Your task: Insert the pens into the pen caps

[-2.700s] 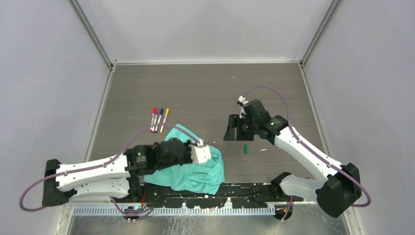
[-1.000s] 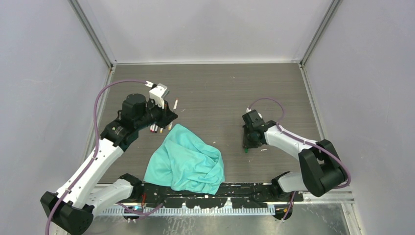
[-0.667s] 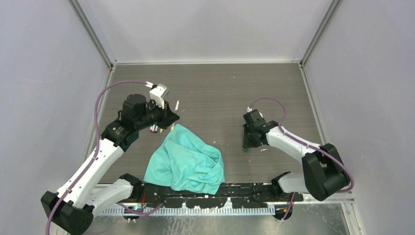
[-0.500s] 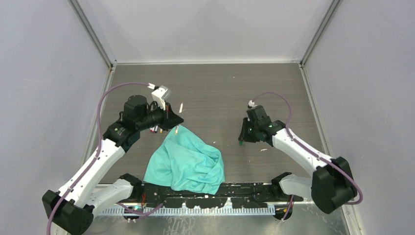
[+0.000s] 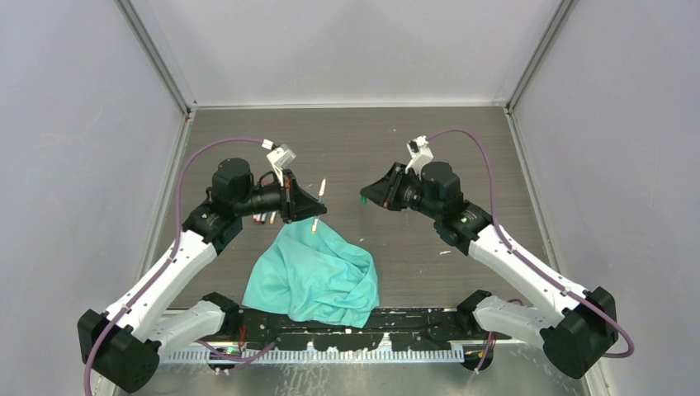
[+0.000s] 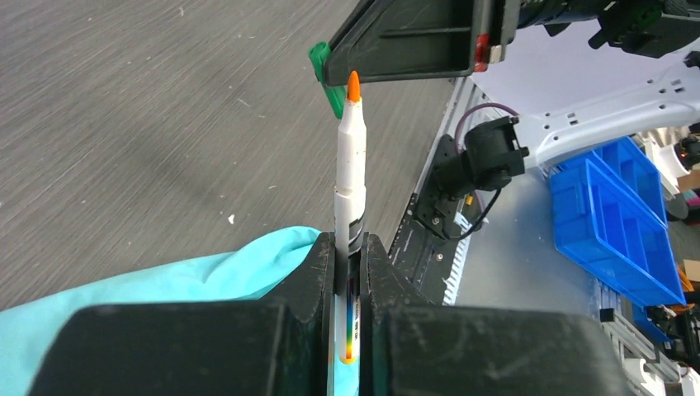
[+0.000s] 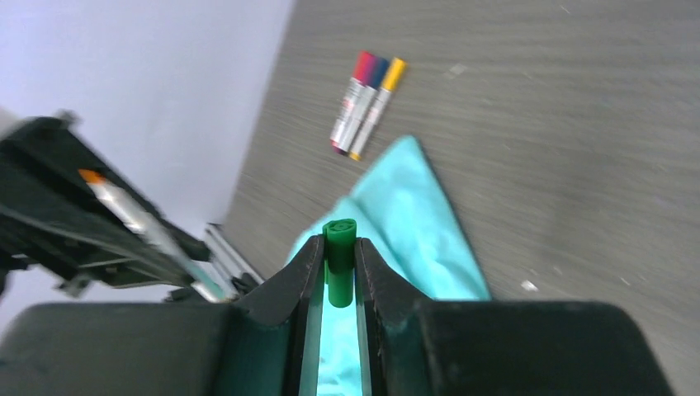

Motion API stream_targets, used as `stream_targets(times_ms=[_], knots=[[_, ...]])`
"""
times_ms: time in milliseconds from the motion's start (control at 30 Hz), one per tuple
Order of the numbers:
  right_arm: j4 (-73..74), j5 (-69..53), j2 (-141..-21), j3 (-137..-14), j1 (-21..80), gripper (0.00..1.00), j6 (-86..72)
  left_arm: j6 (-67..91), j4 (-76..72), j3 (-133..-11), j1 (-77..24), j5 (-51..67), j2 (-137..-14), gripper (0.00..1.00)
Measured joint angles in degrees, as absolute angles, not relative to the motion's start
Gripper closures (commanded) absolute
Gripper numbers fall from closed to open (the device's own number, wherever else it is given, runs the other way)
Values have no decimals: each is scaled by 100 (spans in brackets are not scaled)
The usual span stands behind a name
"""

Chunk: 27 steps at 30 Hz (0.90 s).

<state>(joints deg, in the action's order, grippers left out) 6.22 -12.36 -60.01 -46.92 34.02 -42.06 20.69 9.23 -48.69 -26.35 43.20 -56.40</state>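
The left end effector (image 6: 348,249) clamps an orange-tipped pen (image 6: 350,161) — green cap (image 6: 328,78) just beyond its tip.

Inspector: Overhead view?
Technician: Fixed high above the near edge, looking down on the whole table (image 5: 347,140).
Inspector: Wrist views?
Technician: Close behind the left fingers (image 6: 318,272) and the right fingers (image 7: 289,285), each facing out beyond the tips toward the other. Both share the teal cloth (image 6: 165,289).

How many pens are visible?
4. The orange-tipped pen is in the left gripper; the red-capped pen, dark-capped pen and yellow-capped pen lie together near the teal cloth. Others may be hidden.
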Motion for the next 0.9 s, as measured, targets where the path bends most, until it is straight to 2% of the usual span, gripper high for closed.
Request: stream_targets(times_ms=[433, 900], knots=[[-1267, -1232, -6281, -5266, 4121, 99, -4421, 2167, 659, -4849, -2635, 4724, -5640, 100], [-1634, -1181, -6753, -5671, 4453, 99, -4215, 2165, 624, -4849, -2635, 4783, -5640, 100]])
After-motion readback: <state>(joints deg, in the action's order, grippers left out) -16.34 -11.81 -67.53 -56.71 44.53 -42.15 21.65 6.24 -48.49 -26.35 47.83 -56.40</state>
